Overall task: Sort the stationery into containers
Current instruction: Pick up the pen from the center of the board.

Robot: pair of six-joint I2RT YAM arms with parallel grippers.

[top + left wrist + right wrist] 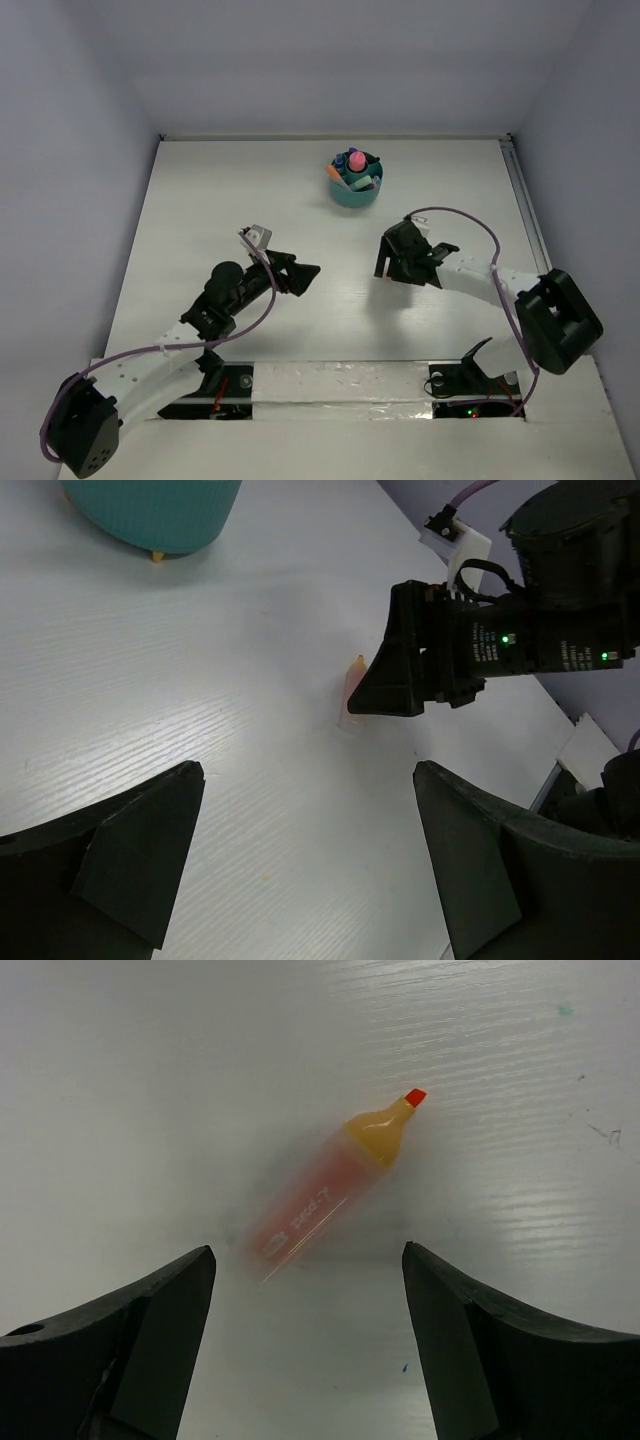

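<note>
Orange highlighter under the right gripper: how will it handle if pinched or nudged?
The orange highlighter looks like smooth hard plastic, so probably rigid, light and slippery. Lying flat with a rounded barrel, it may roll if nudged. Uncapped, it could mark the table.

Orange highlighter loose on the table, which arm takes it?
Right. Its open hand hangs directly over the orange highlighter, which lies between its fingers in the wrist view. The left hand is open too, but stands off to the side.
</note>
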